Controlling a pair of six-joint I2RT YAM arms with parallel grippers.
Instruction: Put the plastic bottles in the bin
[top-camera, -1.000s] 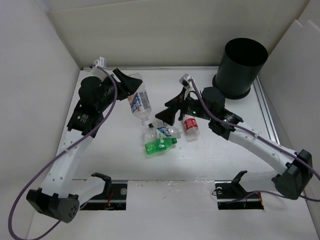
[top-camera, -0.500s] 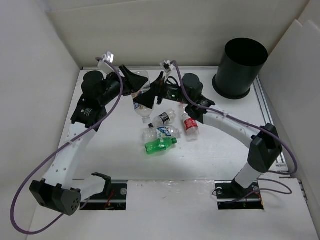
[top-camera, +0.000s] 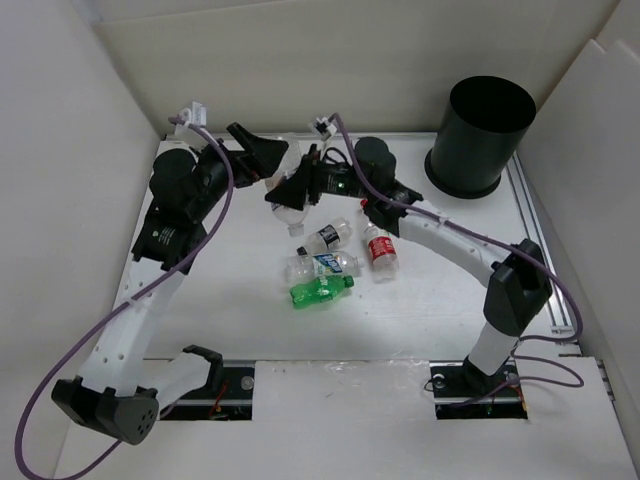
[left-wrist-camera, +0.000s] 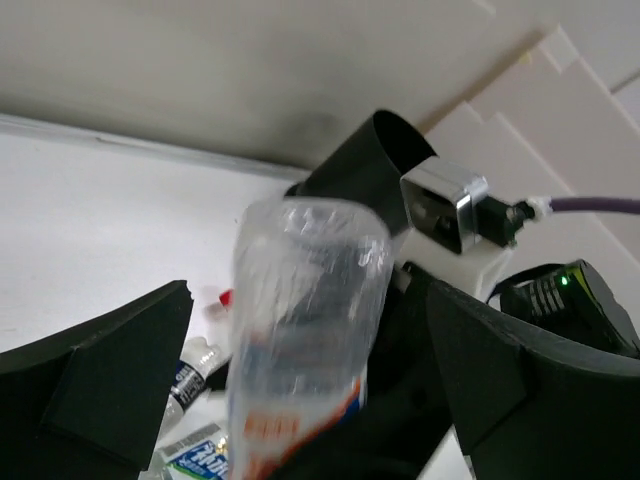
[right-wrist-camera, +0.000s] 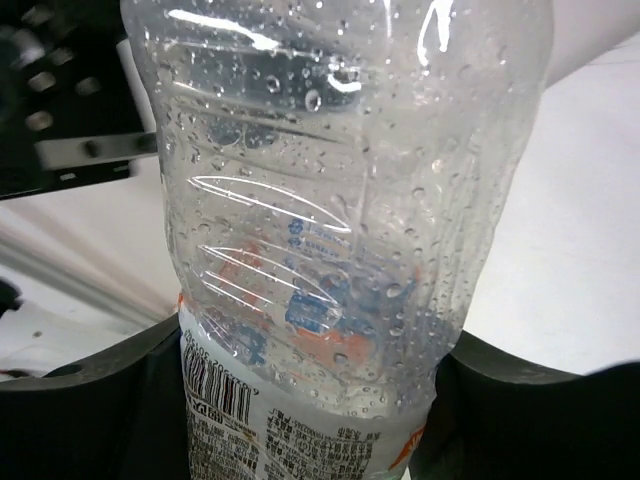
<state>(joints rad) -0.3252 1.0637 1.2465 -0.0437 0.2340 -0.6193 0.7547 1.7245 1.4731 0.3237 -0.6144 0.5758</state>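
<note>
A large clear plastic bottle (top-camera: 287, 207) with an orange and blue label hangs above the table's far middle, cap down. My right gripper (top-camera: 292, 190) is shut on its labelled body (right-wrist-camera: 330, 200), a finger on each side (right-wrist-camera: 310, 410). My left gripper (top-camera: 270, 160) stands open around the bottle's upper end (left-wrist-camera: 300, 300), and its fingers (left-wrist-camera: 120, 380) are clear of the plastic. On the table lie a small dark-labelled bottle (top-camera: 328, 236), a blue-white labelled one (top-camera: 322, 264), a green one (top-camera: 322, 289) and a red-labelled one (top-camera: 380, 248). The black bin (top-camera: 480, 135) stands at the far right.
White walls close in the table (top-camera: 220, 300) on the left, the back and the right. A metal rail (top-camera: 535, 230) runs along the right edge. The two arm bases sit at the near edge.
The right gripper closed on the large bottle and the left gripper's jaws opened off it. The left arm rose a little.
</note>
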